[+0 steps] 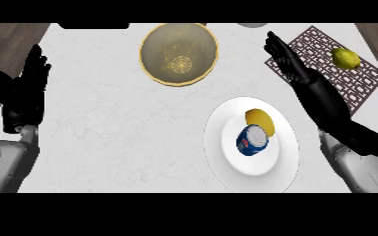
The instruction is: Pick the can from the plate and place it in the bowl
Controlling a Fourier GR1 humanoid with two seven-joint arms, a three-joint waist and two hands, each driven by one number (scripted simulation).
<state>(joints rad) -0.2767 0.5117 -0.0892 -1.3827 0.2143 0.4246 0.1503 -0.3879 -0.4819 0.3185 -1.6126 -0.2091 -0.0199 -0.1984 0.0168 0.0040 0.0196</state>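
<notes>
**A:** ok so the can [252, 140] is sitting on the plate [225, 152], 5 o'clock from the bowl [159, 42]. The right hand [295, 65] is hanging at the plate's 1 o'clock, fingers straight and apart, holding nothing.

**B:** a fruit [260, 120] is touching the can at its 12 though. I'm betting the fingers risk shoving it, or tipping the can.

**A:** counting: one can, plate, bowl, mat [353, 85]; two fruits, the other fruit [345, 58] lying on the mat. The left hand [26, 87] is resting open at 9.

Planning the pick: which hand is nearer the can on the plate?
Right. The right hand is up and right of the can; the left hand rests open at the far left edge.
</notes>
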